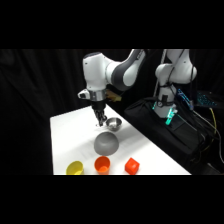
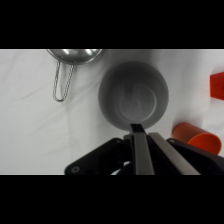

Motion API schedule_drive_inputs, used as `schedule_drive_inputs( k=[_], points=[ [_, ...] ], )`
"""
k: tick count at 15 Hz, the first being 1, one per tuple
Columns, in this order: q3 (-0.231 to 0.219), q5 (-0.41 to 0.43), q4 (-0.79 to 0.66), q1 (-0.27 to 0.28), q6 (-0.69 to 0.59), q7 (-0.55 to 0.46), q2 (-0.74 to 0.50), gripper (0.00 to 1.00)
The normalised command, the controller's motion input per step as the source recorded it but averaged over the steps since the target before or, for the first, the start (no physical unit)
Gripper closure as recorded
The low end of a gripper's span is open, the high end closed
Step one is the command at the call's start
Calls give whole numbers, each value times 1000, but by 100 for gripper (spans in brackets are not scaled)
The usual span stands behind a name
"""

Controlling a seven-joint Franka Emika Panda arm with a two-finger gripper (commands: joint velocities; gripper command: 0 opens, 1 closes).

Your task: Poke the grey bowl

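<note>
**Grey bowl sits under my gripper, fingers together**

Grey is what fills the middle of my wrist view right now: the grey bowl (image 2: 134, 95), matte and round, sitting on the white table (image 2: 30, 130) just above where my fingers come up from the bottom edge. The gripper (image 2: 141, 131) has its two fingers pressed side by side, no gap between them that I can see, and their tips overlap the bowl's lower rim in this view. Whether they are touching it, I cannot tell from here.

Over to the side view. The gripper (image 1: 102, 122) hangs down from the white arm (image 1: 112, 70) at centre frame, its tip just above and to the left of the grey bowl (image 1: 106, 143), which reads as a dark dome in the middle of the table (image 1: 70, 135). Right beside the gripper, to the right of it, is the shiny metal bowl (image 1: 113, 123); in the wrist view that same metal bowl (image 2: 75, 55) is cut off by the upper edge at upper left, its wire handle (image 2: 62, 86) looping down.

Along the lower edge of the side view I have a yellow cup (image 1: 75, 168), an orange cup (image 1: 102, 164) and a red block (image 1: 131, 165) in a row. The wrist view catches the orange cup (image 2: 196, 137) at lower right and a red sliver (image 2: 217, 85) at the right edge.
</note>
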Motion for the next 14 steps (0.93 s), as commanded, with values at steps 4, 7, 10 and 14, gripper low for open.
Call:
schedule_drive_inputs(
  k=[4,7,10,14],
  points=[
    [69,106,-3,-56,295,-159,175,100],
    [67,82,10,-68,289,-164,185,100],
    [95,118,13,-83,277,-159,159,100],
    [106,127,25,-90,245,-142,132,100]
  ],
)
